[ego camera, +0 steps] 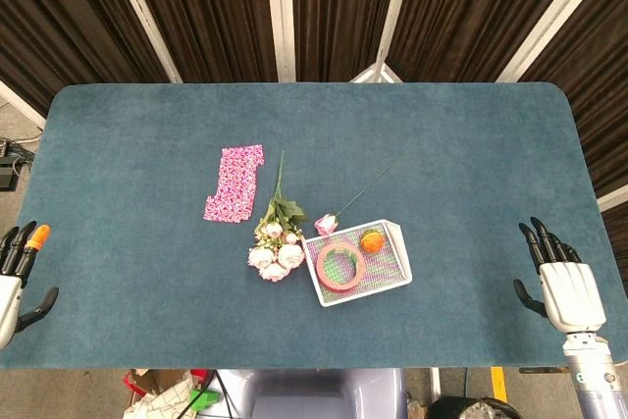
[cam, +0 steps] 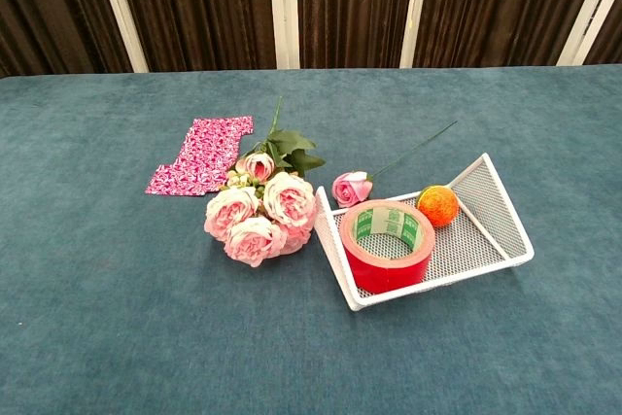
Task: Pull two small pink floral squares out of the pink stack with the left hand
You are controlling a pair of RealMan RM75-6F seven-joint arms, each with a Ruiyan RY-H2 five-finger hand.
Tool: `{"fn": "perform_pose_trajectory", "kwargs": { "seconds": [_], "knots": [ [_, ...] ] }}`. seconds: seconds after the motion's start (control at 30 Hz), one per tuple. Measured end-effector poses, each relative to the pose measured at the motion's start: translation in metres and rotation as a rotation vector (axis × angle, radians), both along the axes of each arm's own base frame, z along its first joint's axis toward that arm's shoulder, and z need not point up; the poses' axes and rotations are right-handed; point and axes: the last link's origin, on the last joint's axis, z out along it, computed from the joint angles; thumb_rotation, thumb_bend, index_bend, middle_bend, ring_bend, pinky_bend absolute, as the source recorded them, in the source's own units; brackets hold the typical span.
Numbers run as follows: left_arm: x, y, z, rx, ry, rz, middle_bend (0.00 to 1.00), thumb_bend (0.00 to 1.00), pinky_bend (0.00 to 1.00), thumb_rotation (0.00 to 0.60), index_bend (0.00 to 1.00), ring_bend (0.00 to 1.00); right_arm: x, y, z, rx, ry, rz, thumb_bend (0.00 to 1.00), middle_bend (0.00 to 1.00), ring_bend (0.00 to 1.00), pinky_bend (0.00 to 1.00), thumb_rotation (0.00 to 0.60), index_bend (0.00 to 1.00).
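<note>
The pink floral stack (ego camera: 235,183) lies flat on the blue table, left of centre; in the chest view the stack (cam: 201,155) shows as offset overlapping squares. My left hand (ego camera: 18,277) hovers at the table's left front edge, fingers spread and holding nothing, far from the stack. At the right front edge my right hand (ego camera: 559,282) is likewise open and empty. Neither hand shows in the chest view.
A bunch of pink roses (cam: 258,211) lies just right of the stack. A single rose (cam: 352,187) lies beside a white mesh tray (cam: 501,206) that holds a red tape roll (cam: 387,240) and an orange ball (cam: 438,205).
</note>
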Motion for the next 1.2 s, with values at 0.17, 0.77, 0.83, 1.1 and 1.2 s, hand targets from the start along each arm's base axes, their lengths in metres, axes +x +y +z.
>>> {"fn": "perform_pose_trajectory", "kwargs": {
  "seconds": [0.17, 0.77, 0.83, 1.1, 1.2],
  "knots": [
    [0.0, 0.001, -0.002, -0.011, 0.011, 0.002, 0.0, 0.44, 0.11, 0.6, 0.0, 0.0, 0.001, 0.0, 0.0, 0.0, 0.003, 0.003, 0.37, 0.05, 0.15, 0.26, 0.6, 0.0],
    [0.002, 0.011, -0.01, -0.041, 0.013, -0.054, 0.12, 0.46, 0.12, 0.6, 0.0, 0.04, 0.001, 0.005, 0.002, 0.004, -0.009, 0.008, 0.37, 0.05, 0.15, 0.26, 0.6, 0.0],
    [0.002, 0.014, -0.01, -0.046, 0.011, -0.048, 0.16, 0.46, 0.14, 0.6, 0.0, 0.08, 0.001, 0.004, 0.002, 0.003, -0.009, 0.007, 0.37, 0.05, 0.15, 0.26, 0.6, 0.0],
    [0.006, 0.031, -0.012, -0.053, 0.004, -0.058, 0.53, 0.61, 0.39, 0.6, 0.0, 0.4, -0.001, 0.003, 0.001, 0.006, -0.011, -0.004, 0.37, 0.05, 0.15, 0.26, 0.6, 0.0],
    [0.009, 0.039, -0.014, -0.061, 0.003, -0.061, 0.65, 0.7, 0.49, 0.6, 0.0, 0.52, -0.001, 0.003, 0.002, 0.005, -0.014, -0.001, 0.37, 0.05, 0.15, 0.26, 0.6, 0.0]
  ]
}}
